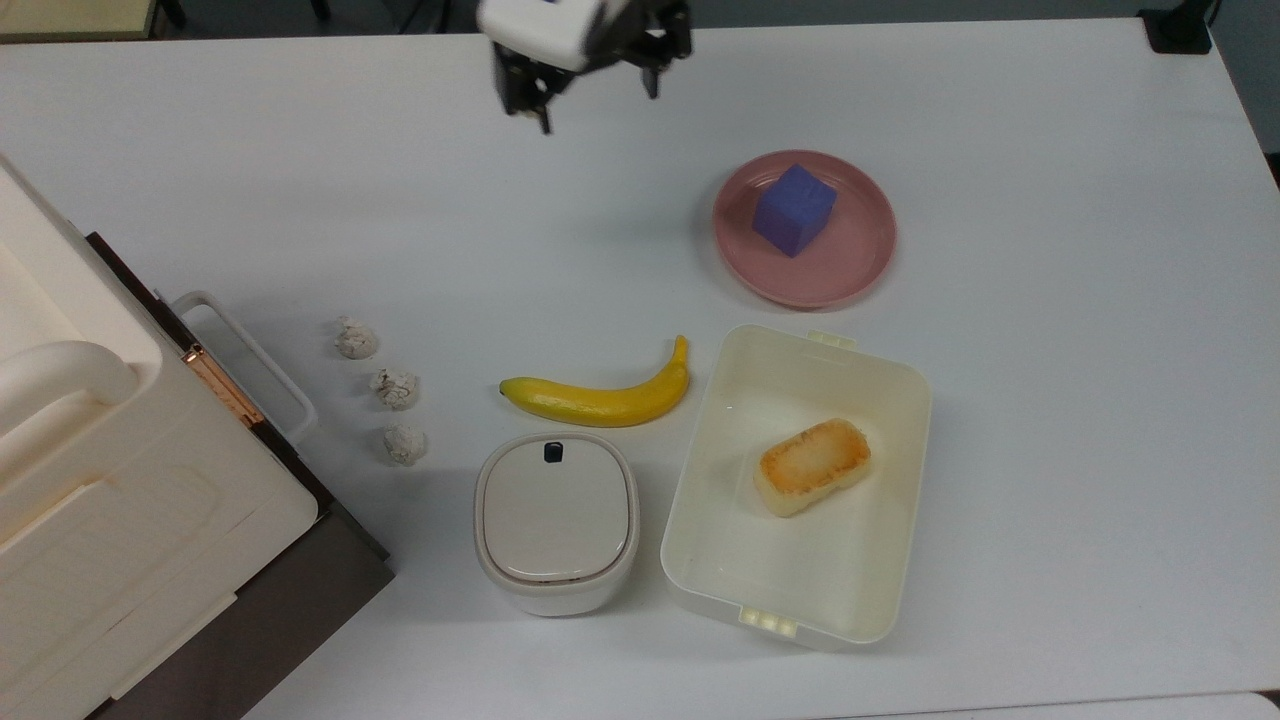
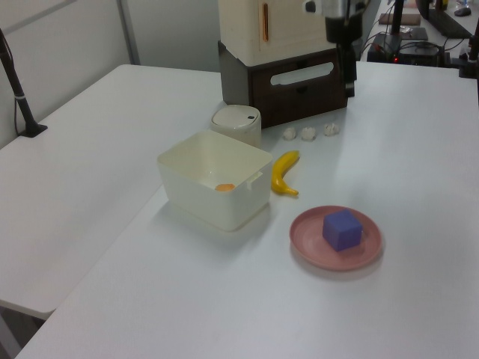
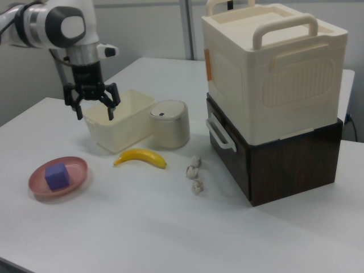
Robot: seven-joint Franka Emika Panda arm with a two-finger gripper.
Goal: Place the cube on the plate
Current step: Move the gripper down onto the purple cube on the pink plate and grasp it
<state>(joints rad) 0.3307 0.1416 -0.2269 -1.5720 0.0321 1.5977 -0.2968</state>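
Your gripper hangs above the table with fingers spread wide, holding nothing. In the top view it sits at about ten o'clock from the plate, where the cube rests.

Looking like a robotics lab/office: a Panda arm is standing over a plain white table w/ toy-like props laid out, e.g. a fake banana. Grey partition walls are showing at the left view's top left, plus cables & electronic gear at its top right.
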